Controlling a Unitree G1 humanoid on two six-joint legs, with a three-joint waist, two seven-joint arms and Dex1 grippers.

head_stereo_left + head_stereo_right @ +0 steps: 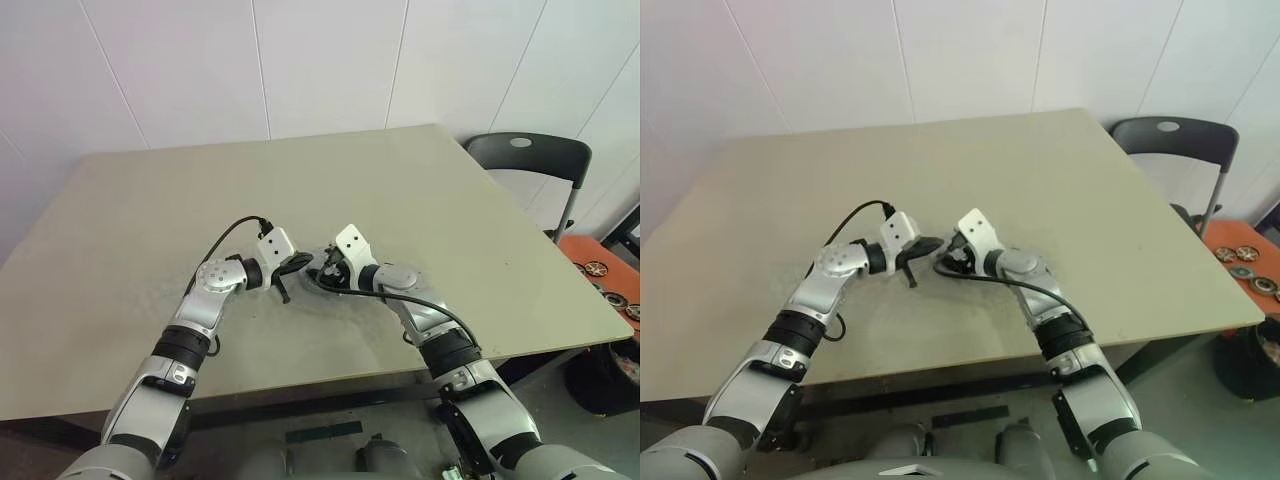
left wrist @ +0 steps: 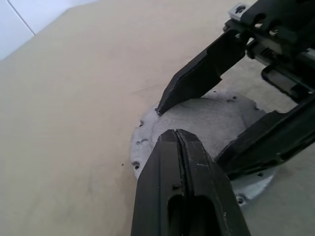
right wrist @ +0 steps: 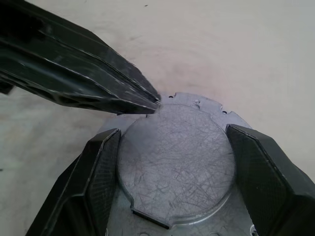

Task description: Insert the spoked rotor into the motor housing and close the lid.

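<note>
My two grippers meet at the middle of the pale table [image 1: 150,230], near its front edge; my right gripper [image 3: 172,162] straddles the lid [image 3: 177,162], a round silvery-grey scratched disc, its two spread fingers [image 3: 268,167] set at opposite sides of the raised face, not grasping it; the lid sits on a flanged grey housing [image 2: 142,147] with small screw holes around its rim, flat on the table; my left gripper [image 2: 178,147] is clenched, fingers pressed together on nothing, its tip at the lid's edge beside my right fingers; a dark chair [image 1: 528,155] stands past the table's right corner.
</note>
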